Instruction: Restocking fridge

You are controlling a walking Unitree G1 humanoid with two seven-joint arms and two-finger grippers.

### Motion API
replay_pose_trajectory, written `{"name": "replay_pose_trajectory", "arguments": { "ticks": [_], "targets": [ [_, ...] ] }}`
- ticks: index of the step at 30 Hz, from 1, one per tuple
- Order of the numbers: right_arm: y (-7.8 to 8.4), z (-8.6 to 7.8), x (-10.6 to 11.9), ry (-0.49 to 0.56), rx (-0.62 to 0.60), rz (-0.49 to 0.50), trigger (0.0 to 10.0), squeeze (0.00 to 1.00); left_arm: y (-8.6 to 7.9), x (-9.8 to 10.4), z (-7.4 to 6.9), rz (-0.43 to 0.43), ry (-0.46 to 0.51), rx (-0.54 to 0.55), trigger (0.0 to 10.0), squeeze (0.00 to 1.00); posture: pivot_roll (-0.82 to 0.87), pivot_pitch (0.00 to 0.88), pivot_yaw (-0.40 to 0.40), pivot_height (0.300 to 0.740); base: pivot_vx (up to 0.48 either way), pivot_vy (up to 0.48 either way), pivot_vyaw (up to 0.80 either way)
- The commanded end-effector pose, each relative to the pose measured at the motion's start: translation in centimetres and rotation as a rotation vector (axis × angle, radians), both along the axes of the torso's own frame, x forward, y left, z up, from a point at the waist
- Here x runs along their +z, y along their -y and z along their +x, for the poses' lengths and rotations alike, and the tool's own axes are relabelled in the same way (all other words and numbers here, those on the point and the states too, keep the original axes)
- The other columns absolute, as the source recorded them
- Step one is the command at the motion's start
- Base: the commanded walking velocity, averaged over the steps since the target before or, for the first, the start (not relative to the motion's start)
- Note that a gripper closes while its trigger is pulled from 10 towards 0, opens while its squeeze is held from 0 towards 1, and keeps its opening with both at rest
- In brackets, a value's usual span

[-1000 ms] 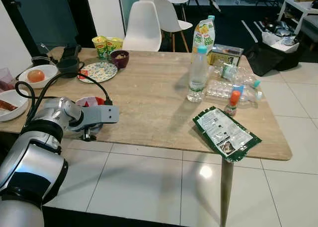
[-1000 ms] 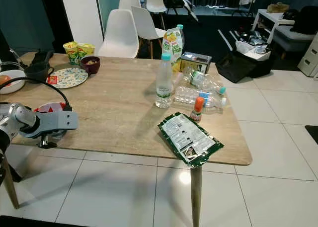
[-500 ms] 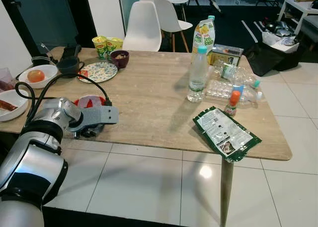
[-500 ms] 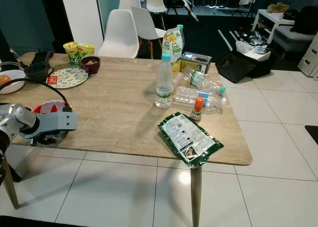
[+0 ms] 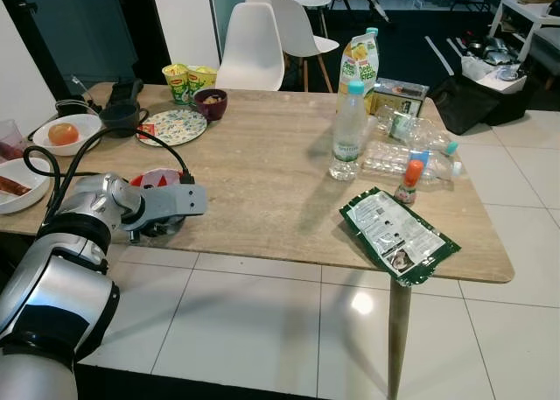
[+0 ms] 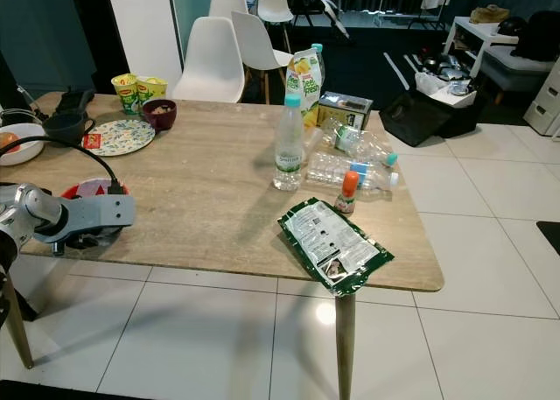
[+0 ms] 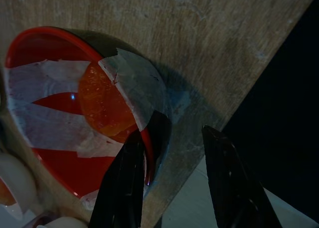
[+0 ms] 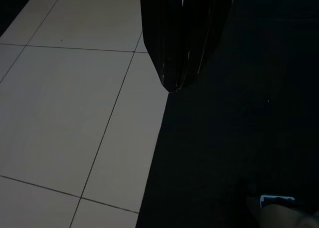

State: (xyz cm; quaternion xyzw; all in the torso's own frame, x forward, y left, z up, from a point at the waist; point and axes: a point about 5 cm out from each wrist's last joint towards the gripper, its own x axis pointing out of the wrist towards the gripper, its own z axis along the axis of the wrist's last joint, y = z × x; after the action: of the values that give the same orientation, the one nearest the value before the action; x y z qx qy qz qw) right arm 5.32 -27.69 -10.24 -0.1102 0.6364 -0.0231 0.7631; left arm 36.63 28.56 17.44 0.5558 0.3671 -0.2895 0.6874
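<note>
**Left wrist view: jaws straddling the bowl rim**

We note the left gripper (image 7: 172,180) with jaws spread, one finger inside the rim of the red bowl (image 7: 75,138), one outside. Bowl sits at the near left edge of the worktop (image 5: 262,181), film over something orange. Right gripper (image 8: 179,83) hangs idle above floor tiles, jaws pressed together. We judge pickup under way; next, closing on the rim, then lifting level. Juice carton (image 5: 360,57) lettering too small to read.

Left tool (image 5: 156,231) over red bowl (image 5: 156,179), table (image 5: 262,181) edge.
</note>
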Motion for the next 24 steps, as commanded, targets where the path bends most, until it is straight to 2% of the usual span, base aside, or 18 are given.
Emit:
{"name": "replay_pose_trajectory", "arguments": {
  "ticks": [1,10,24],
  "targets": [
    [0.2,-0.1,0.0,-0.007,0.011,-0.004,10.0,0.00,-0.3,-0.2,-0.2,0.006,-0.006,0.010,10.0,0.00,-0.04,0.000,0.000,0.740,0.000,0.000,0.00],
    [0.3,-0.5,0.1,-0.014,0.009,-0.006,10.0,0.00,-0.7,-0.1,-0.2,0.016,0.027,0.028,10.0,0.00,-0.05,0.000,-0.002,0.740,0.000,0.000,0.00],
    [1.0,-1.9,0.2,-0.037,0.000,-0.019,10.0,0.00,-0.8,-1.1,-0.5,0.016,0.031,0.039,10.0,0.00,-0.07,0.000,-0.005,0.740,0.000,0.000,0.00]
  ]
}}
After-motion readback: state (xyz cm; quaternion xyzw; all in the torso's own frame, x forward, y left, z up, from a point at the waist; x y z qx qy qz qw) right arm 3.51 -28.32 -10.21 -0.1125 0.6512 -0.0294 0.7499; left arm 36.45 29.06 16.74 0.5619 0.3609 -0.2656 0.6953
